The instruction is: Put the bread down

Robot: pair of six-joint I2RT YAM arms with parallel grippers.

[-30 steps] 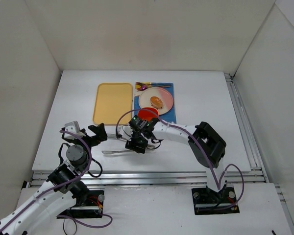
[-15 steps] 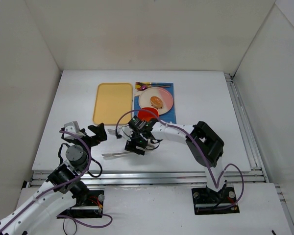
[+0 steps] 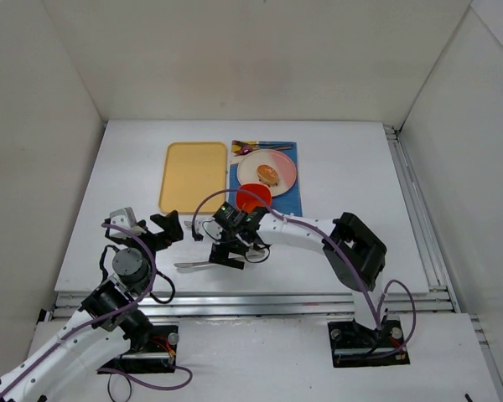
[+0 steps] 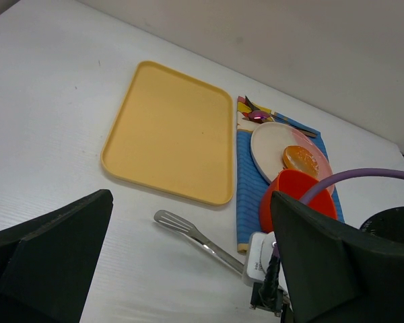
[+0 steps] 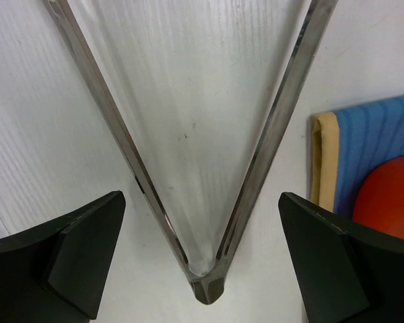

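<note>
The bread (image 3: 268,173) is a small golden-brown bun lying on a pink plate (image 3: 283,163) at the back; the left wrist view shows the bread (image 4: 299,159) on the plate (image 4: 269,142) too. My right gripper (image 3: 228,254) hangs low over the table in front of the plate, open. Metal tongs (image 5: 269,134) lie spread in a V on the table, and their hinge sits between my right gripper's (image 5: 203,259) fingers (image 5: 81,256), touching neither. My left gripper (image 3: 169,226) stands open and empty to the left, apart from the tongs (image 4: 195,235).
An orange-red cup (image 3: 253,198) stands on a blue mat (image 3: 290,197) just behind the right gripper. A yellow tray (image 3: 193,176) lies left of the mat. Cutlery (image 3: 256,148) lies at the mat's far edge. White walls enclose the table.
My right gripper has opened and let go of the tongs, whose arms have sprung apart on the table. It has shifted slightly left and nearer. The left arm has not moved.
</note>
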